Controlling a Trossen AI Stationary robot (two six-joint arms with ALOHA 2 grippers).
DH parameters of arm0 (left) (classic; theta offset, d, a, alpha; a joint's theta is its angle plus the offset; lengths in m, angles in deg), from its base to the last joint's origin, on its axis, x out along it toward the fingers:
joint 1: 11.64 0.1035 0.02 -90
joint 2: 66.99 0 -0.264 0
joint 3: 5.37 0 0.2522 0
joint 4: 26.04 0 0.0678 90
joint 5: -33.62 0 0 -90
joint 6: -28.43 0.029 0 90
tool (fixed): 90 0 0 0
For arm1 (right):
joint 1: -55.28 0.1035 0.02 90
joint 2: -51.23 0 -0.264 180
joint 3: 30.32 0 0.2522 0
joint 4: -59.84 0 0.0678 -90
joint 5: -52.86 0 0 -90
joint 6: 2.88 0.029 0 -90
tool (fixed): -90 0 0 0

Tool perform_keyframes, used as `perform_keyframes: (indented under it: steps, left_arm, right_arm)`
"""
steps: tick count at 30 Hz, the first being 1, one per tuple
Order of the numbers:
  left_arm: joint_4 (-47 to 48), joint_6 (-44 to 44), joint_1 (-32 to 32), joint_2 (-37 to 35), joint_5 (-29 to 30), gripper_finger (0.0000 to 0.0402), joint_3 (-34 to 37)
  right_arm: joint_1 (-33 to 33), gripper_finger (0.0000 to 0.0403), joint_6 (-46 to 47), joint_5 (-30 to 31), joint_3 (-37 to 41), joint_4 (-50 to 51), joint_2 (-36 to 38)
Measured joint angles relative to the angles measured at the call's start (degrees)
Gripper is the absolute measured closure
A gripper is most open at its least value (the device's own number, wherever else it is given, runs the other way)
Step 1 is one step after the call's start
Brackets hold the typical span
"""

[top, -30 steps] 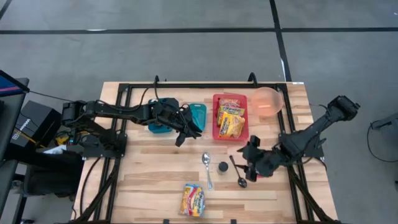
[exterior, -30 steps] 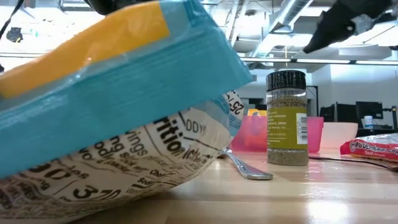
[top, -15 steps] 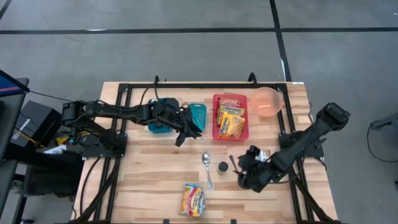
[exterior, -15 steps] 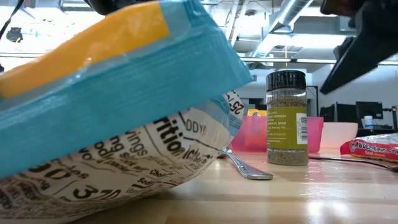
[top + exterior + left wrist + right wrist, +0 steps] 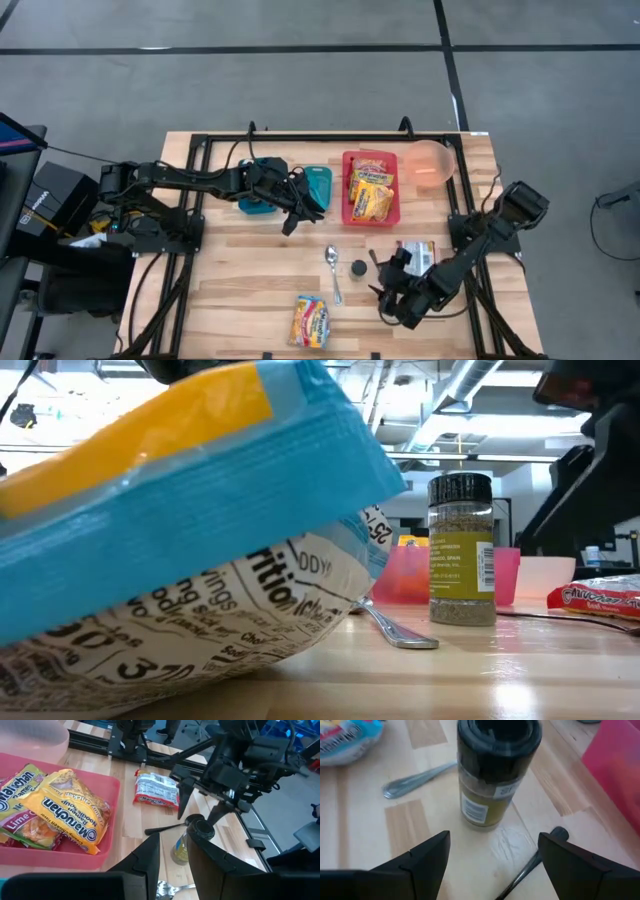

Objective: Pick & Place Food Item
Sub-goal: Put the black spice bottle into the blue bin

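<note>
The spice jar [image 5: 496, 772] stands upright on the table [image 5: 250, 290], just beside the silver spoon [image 5: 333, 270] and the black spoon [image 5: 530, 865], and is faced by the right gripper [image 5: 492, 857], whose fingers are spread wide and empty. The approach step is judged to be in hand; next, the jaws must be brought around the jar and closed. The left gripper [image 5: 172, 857] is held near the teal containers [image 5: 290, 187], its fingers narrowly parted on nothing.

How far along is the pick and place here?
Done: noodle packets already lie in the red tray. In hand: the right gripper, open, faces the spice jar, not gripping it. Left: jar, the packet near the table's front edge; left gripper waits by the teal container.
</note>
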Motion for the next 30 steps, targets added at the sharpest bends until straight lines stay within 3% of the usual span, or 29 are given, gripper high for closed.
perform_keyframes:
  steps: [11,22,30]
  left_arm:
    - [-0.03,0.00,0.00,0.02,0.86,0.0309,0.00]
    - [-0.07,-0.11,-0.02,0.02,1.01,0.0309,0.00]
    - [-0.07,-0.13,-0.04,0.02,1.00,0.0309,0.00]
  right_arm:
    - [-0.68,0.0128,2.80,4.31,0.02,-3.25,-6.10]
    - [-1.80,0.0130,2.37,6.23,0.00,-5.76,-6.08]
    - [-2.52,0.0130,-3.09,6.13,0.02,-12.27,-6.98]
